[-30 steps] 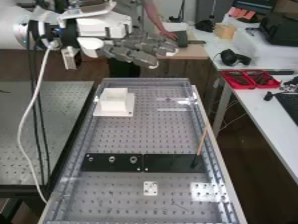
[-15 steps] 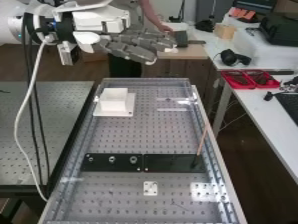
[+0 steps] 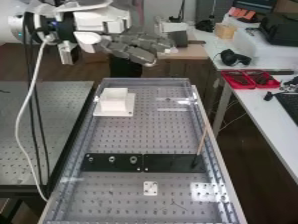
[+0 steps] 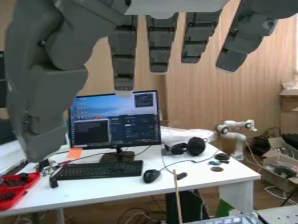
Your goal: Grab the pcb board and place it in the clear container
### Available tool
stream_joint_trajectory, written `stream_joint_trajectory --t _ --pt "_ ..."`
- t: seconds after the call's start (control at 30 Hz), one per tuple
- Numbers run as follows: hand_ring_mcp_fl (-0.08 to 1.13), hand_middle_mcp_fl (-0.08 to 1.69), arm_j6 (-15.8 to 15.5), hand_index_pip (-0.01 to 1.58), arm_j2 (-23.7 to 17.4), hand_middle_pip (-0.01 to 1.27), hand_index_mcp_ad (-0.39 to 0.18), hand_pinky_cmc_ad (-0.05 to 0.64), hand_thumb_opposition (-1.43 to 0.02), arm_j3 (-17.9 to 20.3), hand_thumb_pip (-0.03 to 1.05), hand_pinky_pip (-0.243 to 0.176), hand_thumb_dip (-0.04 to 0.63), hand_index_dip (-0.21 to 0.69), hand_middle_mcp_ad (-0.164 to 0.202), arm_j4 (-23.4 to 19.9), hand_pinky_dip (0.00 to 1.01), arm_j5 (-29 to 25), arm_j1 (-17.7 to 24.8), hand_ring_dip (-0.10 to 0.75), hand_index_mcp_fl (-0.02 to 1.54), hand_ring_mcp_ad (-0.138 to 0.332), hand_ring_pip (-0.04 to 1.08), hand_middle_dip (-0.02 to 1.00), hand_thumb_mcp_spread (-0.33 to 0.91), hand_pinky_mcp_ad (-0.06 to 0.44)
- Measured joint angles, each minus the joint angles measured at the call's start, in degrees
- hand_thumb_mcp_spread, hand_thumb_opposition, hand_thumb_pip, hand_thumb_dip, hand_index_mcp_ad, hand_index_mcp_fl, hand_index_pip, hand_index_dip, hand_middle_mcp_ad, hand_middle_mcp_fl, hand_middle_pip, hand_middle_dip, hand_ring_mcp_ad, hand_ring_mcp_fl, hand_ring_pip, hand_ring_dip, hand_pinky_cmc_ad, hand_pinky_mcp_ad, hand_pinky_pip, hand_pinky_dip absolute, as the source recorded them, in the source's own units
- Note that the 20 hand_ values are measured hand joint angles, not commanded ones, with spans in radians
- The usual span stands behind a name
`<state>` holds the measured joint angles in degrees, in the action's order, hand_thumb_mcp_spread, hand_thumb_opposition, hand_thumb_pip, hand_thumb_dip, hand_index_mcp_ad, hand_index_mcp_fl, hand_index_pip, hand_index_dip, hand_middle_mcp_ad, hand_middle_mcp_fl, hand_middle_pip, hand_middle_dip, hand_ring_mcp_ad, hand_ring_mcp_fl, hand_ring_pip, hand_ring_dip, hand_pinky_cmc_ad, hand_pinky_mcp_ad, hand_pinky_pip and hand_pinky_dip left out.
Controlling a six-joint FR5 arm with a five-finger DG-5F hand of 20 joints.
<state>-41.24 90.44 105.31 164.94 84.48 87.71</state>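
Observation:
The hand (image 3: pixel 136 46) is high over the far end of the bench, at the upper left, its fingers spread and nearly straight with nothing held. In the wrist view the hand (image 4: pixel 161 45) has extended fingers and a thumb well apart from them. A small white plate with holes (image 3: pixel 150 188) lies flat toward the near end of the perforated bench top. Clear, shiny patches (image 3: pixel 171 104) are at the bench's far right; whether they belong to a clear container I cannot tell. Which thing is the pcb board I also cannot tell.
A white square block (image 3: pixel 114 100) stands at the far left of the bench. Two dark plates (image 3: pixel 112 161) lie across its middle, with a thin wooden stick (image 3: pixel 202 138) rising at their right end. Red trays (image 3: pixel 250 79) sit on the side table.
The hand has stayed about where it was, with its fingers still extended. The things on the bench have stayed where they were.

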Motion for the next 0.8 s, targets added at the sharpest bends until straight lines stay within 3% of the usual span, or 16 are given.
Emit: stream_joint_trajectory --t 0.3,0.8 --pt "0.01 0.1 1.4 0.05 0.0 0.14 -0.087 0.398 -0.67 -0.6 0.19 -0.061 0.07 0.494 0.052 1.1 0.28 2.6 -0.7 0.038 0.33 0.161 0.1 0.17 0.34 0.295" --pt "0.02 0.1 2.3 0.05 -0.4 0.14 -0.073 0.414 -0.67 -0.4 0.19 -0.073 0.052 0.41 0.07 1.0 0.34 2.8 -0.7 0.038 0.27 0.188 0.11 0.17 0.32 0.321"
